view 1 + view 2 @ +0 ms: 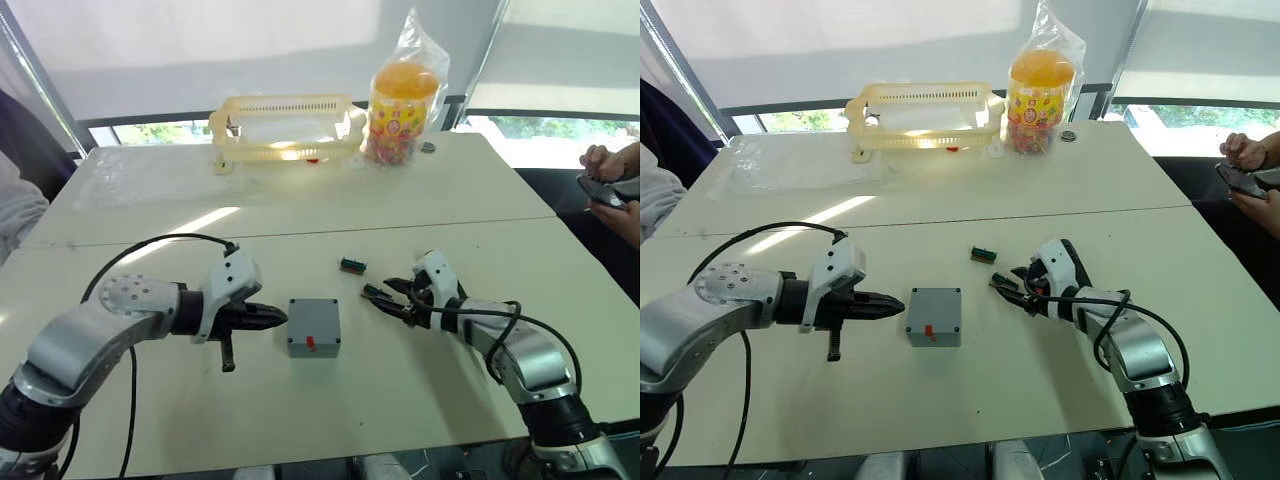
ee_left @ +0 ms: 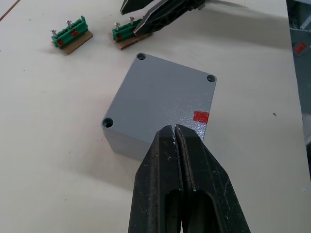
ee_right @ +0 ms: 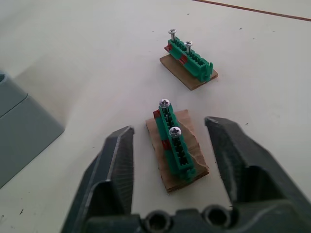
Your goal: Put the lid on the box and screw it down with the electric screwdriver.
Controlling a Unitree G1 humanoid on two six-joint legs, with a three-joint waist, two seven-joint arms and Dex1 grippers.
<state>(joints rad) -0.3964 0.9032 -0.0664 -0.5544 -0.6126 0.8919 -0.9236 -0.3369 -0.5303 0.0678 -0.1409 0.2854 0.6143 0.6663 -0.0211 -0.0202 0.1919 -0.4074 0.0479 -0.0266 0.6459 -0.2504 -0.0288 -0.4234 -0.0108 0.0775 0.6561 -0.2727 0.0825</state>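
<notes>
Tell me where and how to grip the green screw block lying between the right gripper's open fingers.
Probably grip the small green plastic block across its long flat sides, below the two upright screw heads, coming from above. The right gripper already has open fingers either side of it; its brown card base lies flat on the table.

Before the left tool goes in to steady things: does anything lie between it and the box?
Nothing visible does. The shut left tool points at the box, bare table between them.
</notes>
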